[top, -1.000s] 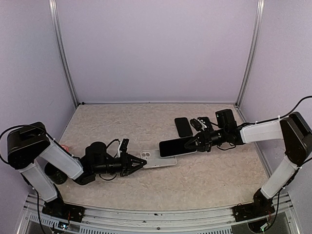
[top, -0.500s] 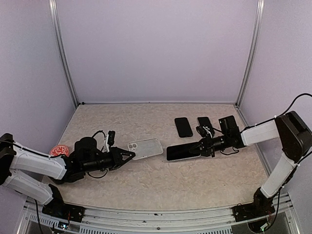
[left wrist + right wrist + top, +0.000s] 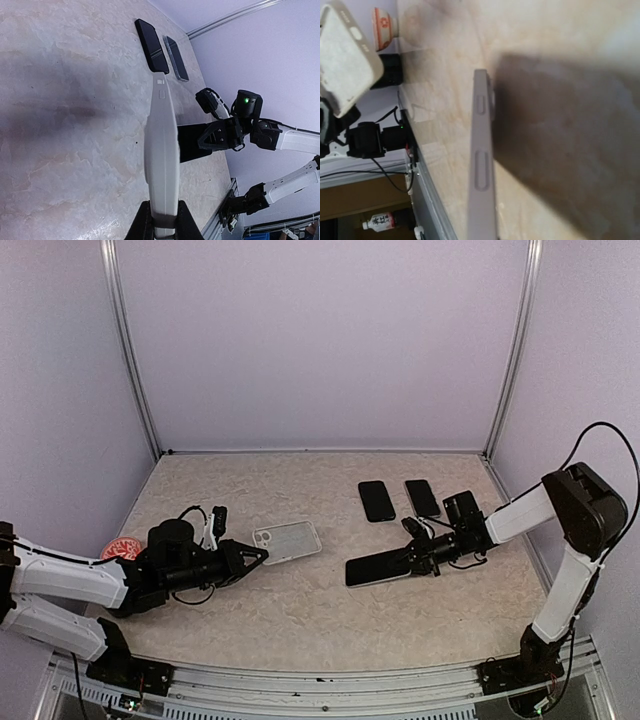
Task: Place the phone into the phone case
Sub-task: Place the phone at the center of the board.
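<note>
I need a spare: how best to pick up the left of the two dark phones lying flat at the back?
Probably from straight above, closing on its two long edges at mid-length. The left dark phone lies flat on the table, so only thin edges offer grip; the gap to the right dark phone seems to leave finger room.

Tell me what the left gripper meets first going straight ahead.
Probably the left gripper's case reaches the nearer flat phone first; the phone in the right gripper seems just beside that line, but depth is unclear.
</note>
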Motion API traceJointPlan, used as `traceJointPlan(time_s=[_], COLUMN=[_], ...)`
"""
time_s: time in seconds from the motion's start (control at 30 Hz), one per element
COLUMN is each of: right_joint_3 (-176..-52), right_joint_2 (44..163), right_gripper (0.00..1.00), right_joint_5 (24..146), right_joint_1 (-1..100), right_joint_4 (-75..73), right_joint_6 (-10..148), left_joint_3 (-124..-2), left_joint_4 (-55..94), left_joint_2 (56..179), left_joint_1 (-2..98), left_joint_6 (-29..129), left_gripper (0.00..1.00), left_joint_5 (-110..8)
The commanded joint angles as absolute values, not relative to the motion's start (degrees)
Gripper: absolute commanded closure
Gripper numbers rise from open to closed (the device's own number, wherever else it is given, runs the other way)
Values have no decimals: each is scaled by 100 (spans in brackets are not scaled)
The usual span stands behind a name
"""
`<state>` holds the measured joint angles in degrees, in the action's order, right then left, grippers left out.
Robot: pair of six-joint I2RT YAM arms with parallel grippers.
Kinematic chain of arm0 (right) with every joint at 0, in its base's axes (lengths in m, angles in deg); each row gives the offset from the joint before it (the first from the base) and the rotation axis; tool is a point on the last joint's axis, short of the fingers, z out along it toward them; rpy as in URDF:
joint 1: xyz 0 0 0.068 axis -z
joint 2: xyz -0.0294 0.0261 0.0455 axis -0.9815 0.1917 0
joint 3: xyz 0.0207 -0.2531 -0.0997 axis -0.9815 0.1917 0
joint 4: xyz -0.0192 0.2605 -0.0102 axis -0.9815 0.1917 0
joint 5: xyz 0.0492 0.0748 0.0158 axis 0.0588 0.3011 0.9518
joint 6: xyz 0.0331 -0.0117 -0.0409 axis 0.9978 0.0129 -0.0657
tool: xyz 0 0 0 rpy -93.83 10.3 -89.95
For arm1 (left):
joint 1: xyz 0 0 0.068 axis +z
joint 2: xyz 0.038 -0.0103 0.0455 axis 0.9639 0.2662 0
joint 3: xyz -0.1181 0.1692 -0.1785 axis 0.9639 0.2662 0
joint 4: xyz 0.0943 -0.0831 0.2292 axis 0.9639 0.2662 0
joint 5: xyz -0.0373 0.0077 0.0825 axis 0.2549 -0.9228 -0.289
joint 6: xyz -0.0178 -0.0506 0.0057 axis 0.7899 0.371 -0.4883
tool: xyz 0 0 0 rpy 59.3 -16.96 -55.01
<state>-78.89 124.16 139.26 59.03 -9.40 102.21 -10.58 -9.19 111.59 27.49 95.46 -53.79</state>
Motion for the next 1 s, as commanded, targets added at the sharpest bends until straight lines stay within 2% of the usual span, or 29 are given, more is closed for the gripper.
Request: traceJointPlan(time_s=[0.0,0.07,0.27,0.47,0.83,0.97], right_joint_3=[-7950,-7956,-8056,-8178,-8403,-8207], right_joint_2=[12555,12580,12572,12556,12238,12188], right_gripper=[99,95,72,61,53,55], right_joint_5=[13902,13860,13436,13040,11961,12643], right_joint_1=[5961,5961,5960,5970,5970,6013], right_joint_4=[-902,-849,-249,364,1474,920], right_joint_6=[10055,10008,9636,9331,8908,9118], left_joint_3=[-1063,-1063,-1063,-1095,-1125,-1097], left_joint_4=[-1140,-1196,-1313,-1364,-1586,-1647], left_joint_2=[11163,11178,11196,11170,11325,11380], left_joint_1=[2802,2807,2829,2844,2842,2842], left_joint_6=[9560,9588,9691,9731,9865,9870], left_gripper=[94,94,93,93,93,93], left_joint_5=[-5314,-5266,-5105,-5030,-4819,-4821])
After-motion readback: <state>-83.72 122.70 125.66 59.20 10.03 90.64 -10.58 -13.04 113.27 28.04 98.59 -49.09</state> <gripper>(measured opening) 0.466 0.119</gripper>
